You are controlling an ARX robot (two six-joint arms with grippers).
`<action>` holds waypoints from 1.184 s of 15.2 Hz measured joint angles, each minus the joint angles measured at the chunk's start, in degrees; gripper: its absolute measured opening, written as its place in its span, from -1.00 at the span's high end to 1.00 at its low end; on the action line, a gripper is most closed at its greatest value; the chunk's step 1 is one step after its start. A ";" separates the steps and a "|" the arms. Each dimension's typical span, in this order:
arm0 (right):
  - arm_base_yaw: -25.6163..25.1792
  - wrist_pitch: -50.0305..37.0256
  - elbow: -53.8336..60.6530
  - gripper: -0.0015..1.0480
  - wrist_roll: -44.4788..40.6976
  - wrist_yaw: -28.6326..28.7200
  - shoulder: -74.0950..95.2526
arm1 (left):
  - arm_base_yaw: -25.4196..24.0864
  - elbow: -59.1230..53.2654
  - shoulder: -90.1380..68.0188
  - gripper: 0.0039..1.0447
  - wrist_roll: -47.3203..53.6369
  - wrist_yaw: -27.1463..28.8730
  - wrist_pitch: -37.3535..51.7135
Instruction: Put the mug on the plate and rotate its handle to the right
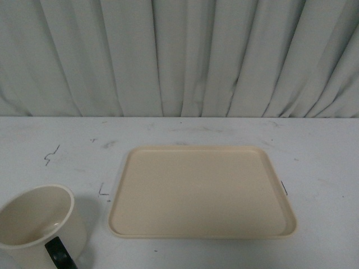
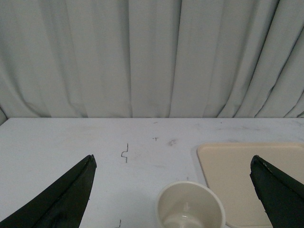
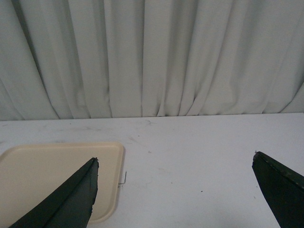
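A cream-white mug [image 1: 39,224] stands upright and empty on a scuffed white table [image 1: 61,145]. It is on the robot's left, near a beige plate [image 1: 202,190] but not touching it. Its thick, glossy black handle [image 1: 59,253] points back toward the robot. The plate is a flat rectangular tray with rounded corners and a low raised rim, matte and plastic-looking, and nothing lies on it. Pale pleated curtains [image 1: 179,56] hang behind the table. The left gripper [image 2: 172,160] has its dark tapered jaws spread wide and holds nothing, and the mug sits low between them in the wrist view. The right gripper [image 3: 175,157] is likewise spread wide and empty, hovering by the plate's right edge. The mug looks rigid, smooth and probably slippery (likely breakable if dropped). A firm pinch across the round body or over one side of the rim seems safest. The handle loop then stays free for turning to the right.
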State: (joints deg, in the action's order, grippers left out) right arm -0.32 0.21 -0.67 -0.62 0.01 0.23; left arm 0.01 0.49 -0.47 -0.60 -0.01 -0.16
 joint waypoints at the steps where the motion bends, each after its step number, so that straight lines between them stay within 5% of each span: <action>1: 0.00 -0.02 0.00 -0.87 0.00 0.00 0.00 | 0.00 0.00 0.00 -0.88 0.00 0.00 0.00; 9: 0.00 0.00 0.00 -0.87 0.00 0.00 0.00 | 0.33 0.35 -0.37 -0.88 -0.35 1.03 -1.90; 11: 0.00 -0.04 0.00 -0.87 0.09 0.15 0.00 | 4.52 16.00 -22.80 -0.88 -5.03 16.57 -25.35; 12: -0.02 0.02 0.00 -0.87 0.11 -0.04 0.00 | 2.32 22.49 -30.67 -0.88 -4.68 16.04 -29.86; 15: 0.04 0.00 0.00 -0.87 0.11 -0.02 0.00 | -1.42 35.41 -52.41 -0.88 -4.13 1.51 -34.71; 18: 0.04 -0.02 0.00 -0.87 0.11 0.00 0.00 | -1.40 40.09 -64.00 -0.88 -5.46 -3.21 -32.87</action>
State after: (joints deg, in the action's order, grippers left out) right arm -0.27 0.19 -0.67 -0.51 0.01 0.23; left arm -1.39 40.58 -64.47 -6.07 -3.22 -33.04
